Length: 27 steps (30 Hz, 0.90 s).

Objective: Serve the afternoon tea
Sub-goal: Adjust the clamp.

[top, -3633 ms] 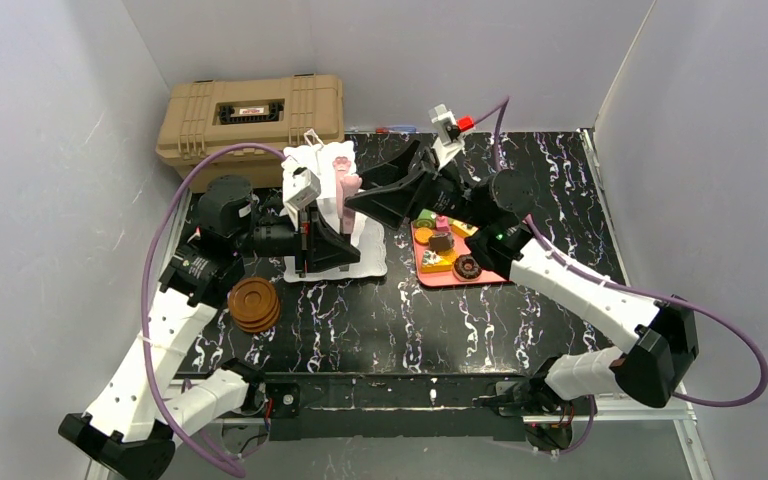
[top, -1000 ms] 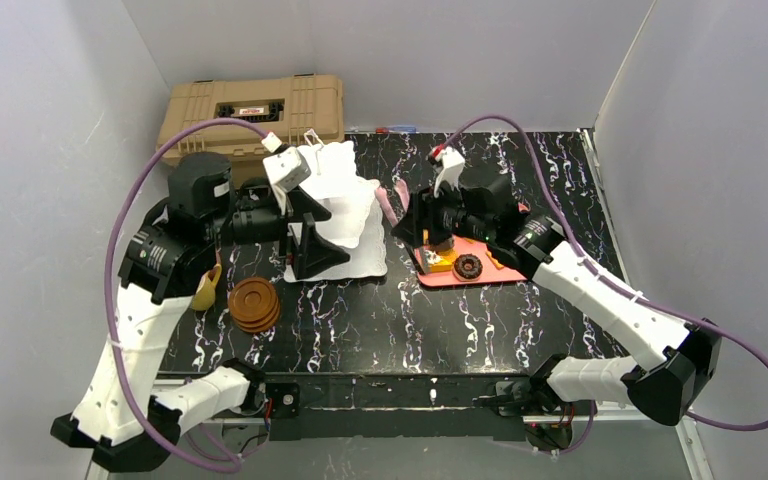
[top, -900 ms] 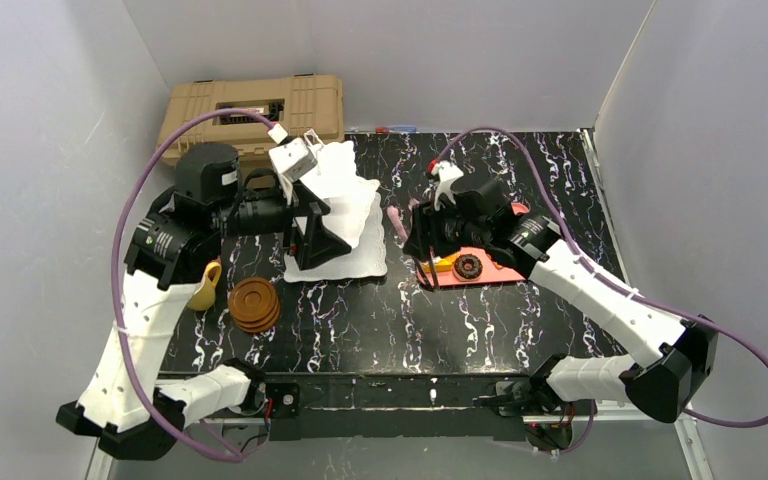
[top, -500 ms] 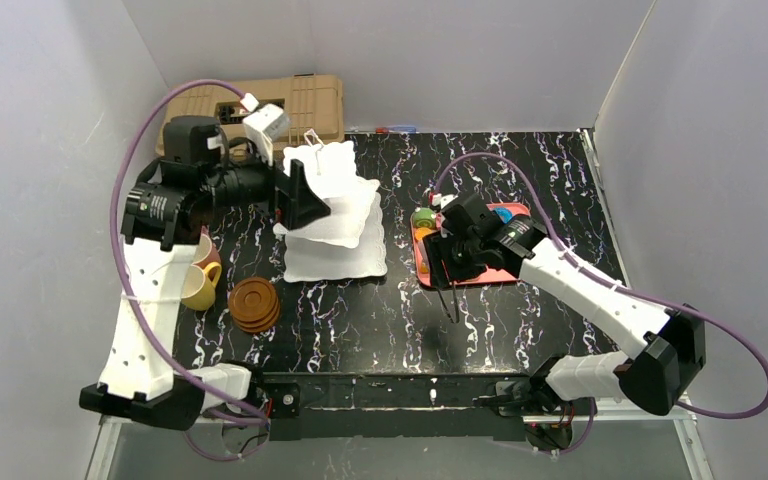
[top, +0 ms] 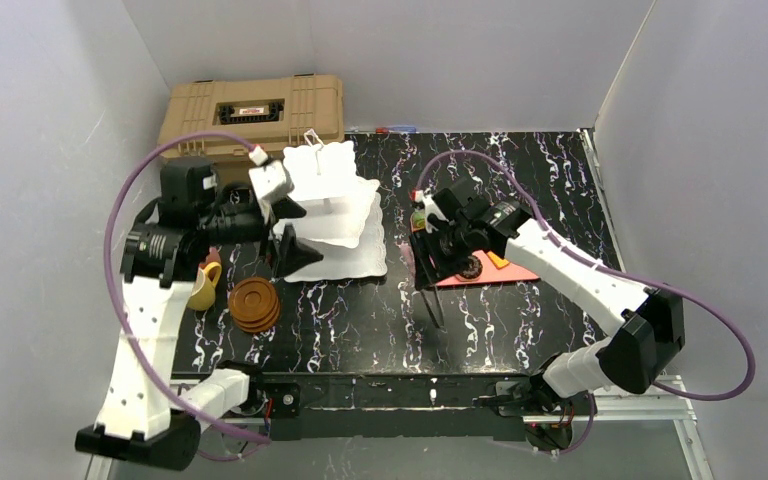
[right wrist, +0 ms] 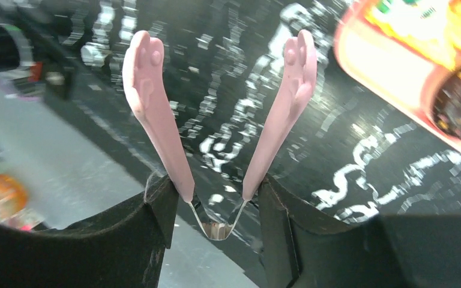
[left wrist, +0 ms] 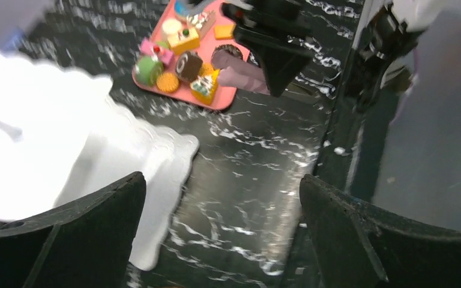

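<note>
1. Black marbled table carries everything, with both arms reaching in from its near edge.
2. The tan ribbed hard case sits at the far left corner, lid shut.
3. The white three-tier stand is upright, left of centre, just nearer than the case. Its wire loop sticks up at the top.
4. The pink-red tray lies flat right of centre, well apart from the stand. Its left end is hidden under the right arm in the overhead view.
5. The left gripper hangs by the stand's near-left corner. Its claw is spread wide with nothing in it.
6. The right gripper hovers over the tray's left end. Its claw is clamped on the middle of the pink tongs, whose arms fan apart over the bare table.
7. The brown saucers sit in one stack to the near left of the stand, apart from it.
8. The yellow cup stands just left of the saucers, partly hidden by the left arm.
9. The toy pastries lie crowded on the tray, a chocolate doughnut among them.
</note>
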### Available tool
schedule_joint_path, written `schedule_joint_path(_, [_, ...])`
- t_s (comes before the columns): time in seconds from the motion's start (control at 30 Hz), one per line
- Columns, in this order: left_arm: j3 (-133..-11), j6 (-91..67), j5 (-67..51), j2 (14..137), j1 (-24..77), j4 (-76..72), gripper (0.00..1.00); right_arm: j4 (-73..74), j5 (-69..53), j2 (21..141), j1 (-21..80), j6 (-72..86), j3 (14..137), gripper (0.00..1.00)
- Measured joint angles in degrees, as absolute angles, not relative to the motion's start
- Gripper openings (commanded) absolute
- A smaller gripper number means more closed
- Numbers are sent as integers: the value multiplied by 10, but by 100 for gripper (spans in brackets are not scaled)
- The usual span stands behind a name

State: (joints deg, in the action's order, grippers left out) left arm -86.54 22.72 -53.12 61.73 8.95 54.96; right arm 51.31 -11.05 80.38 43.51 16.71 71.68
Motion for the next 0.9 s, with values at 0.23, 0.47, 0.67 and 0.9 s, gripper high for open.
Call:
schedule_joint_path(0.23, [-798,552,-518,506,213,507,97,467,-278,810,435,187,798,58])
schedule_joint_path(0.47, [-685,884,-452,466,303,462,96,413,-395,814,445,226,838,58])
schedule_joint_path(0.67, [-635,1077,-408,484,317,401,94,399,-441,836,465,240,858,57])
schedule_joint_path(0.9, [-633,1166,-378,495,342,365,84,402,-446,873,489,249,864,56])
